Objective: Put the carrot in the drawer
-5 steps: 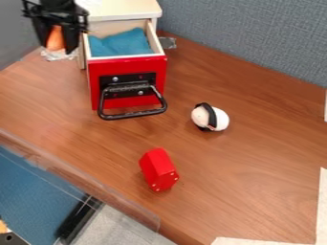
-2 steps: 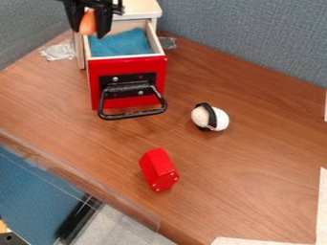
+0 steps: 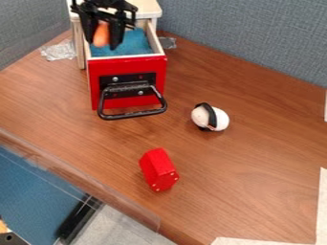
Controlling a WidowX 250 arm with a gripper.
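Between the fingers [image 3: 121, 40], orange carrot [image 3: 102, 34], upright

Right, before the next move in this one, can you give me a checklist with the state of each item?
1. Drawer pulled open: ok.
2. Carrot held between the fingers of the gripper: ok.
3. Carrot lined up over the drawer opening: ok as seen from this camera, toward its left side.
4. Carrot low enough to let go gently: cannot tell; its height above the blue cloth is unclear from this angle.
5. Red block and white ball with the black band away from the drawer: ok, both rest on the table.
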